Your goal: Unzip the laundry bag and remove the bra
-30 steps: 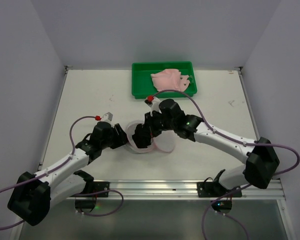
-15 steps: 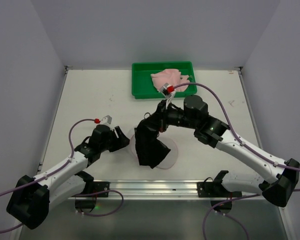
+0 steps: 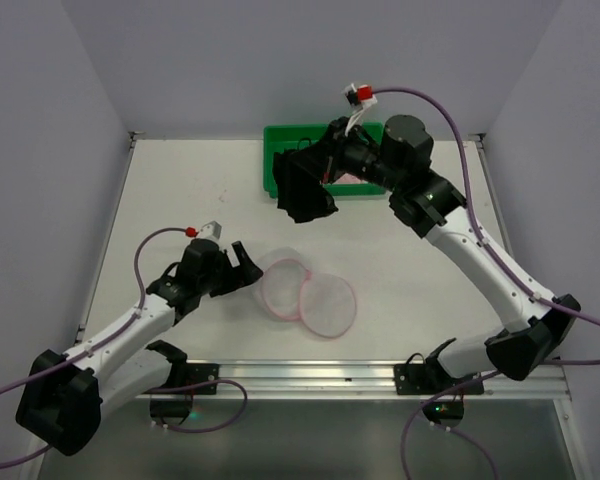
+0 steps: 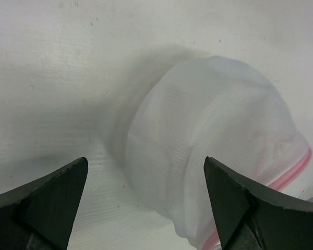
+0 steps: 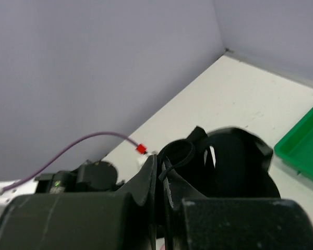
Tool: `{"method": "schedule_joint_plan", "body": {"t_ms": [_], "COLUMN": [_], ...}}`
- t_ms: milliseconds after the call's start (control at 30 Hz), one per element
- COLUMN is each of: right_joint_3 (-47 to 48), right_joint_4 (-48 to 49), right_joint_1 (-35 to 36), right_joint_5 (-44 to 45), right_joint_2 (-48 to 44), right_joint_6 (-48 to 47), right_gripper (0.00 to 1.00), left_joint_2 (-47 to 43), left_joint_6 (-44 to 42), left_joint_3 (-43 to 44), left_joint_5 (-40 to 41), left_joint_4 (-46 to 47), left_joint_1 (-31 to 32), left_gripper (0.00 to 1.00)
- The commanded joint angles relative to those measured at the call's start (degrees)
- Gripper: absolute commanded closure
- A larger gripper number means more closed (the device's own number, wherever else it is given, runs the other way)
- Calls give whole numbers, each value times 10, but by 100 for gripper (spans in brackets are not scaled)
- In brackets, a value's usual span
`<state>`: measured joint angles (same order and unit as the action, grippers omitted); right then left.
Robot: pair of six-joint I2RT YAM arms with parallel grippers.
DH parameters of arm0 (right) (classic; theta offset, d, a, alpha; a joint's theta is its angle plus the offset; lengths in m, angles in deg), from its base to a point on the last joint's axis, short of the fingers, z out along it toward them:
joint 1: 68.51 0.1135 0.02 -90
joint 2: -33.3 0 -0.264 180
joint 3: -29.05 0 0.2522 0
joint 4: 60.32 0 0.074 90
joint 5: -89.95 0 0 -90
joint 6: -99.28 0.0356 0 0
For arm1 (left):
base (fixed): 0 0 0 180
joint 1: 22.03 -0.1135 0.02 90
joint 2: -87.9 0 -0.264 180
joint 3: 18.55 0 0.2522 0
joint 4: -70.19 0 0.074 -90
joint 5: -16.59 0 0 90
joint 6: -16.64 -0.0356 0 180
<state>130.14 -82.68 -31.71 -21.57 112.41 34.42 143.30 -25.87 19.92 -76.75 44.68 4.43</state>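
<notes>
While your right pincer is up at the far side of the counter, it's clamped on the bra, with black fabric bunched and hanging below the fingers, clear of the surface. In the top view the bra overlaps the near left corner of the green tray; you can't tell from there whether it's over the tray or just short of it. Right wrist view agrees: fingers pressed together with a black strap looped at them, and the rest of the bra dangling beyond. The laundry bag sits mid-counter, unzipped and folded open like a clamshell. Its two round mesh halves lie side by side and touching, each with a pink rim. Your left pincer is low, just beside the bag's left half, spread wide and empty. Left wrist view shows both fingertips apart with the white mesh dome and a strip of pink rim framed between them, close but not touching.
</notes>
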Motion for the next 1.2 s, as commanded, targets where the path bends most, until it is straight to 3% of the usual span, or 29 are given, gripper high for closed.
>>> {"method": "schedule_joint_plan", "body": {"t_ms": [0,367,600,800,1000,1167], "right_joint_3": [84,360,500,454,354,340], "right_joint_4": [-27,-55,-36,-17,-19,-37], "right_joint_1": [-32,-117,-131,-152,-177,-203], "right_joint_5": [32,21,-9,-19,65,89], "right_joint_2": [67,351,546,591,565,547], "right_joint_6": [-34,-50,-27,23,60,76], "right_gripper": [100,100,100,100,99,80], "left_joint_2": [-3,-6,-26,-21,-11,-12], "left_joint_6": [-36,-124,-155,-166,-166,-164], "left_joint_3": [55,186,182,175,168,167], "left_joint_5": [30,119,139,139,119,114], "left_joint_4": [-48,-129,-128,-122,-109,-115], "left_joint_1": [-14,-39,-40,-40,-41,-42], "left_gripper": [3,0,0,0,0,0]}}
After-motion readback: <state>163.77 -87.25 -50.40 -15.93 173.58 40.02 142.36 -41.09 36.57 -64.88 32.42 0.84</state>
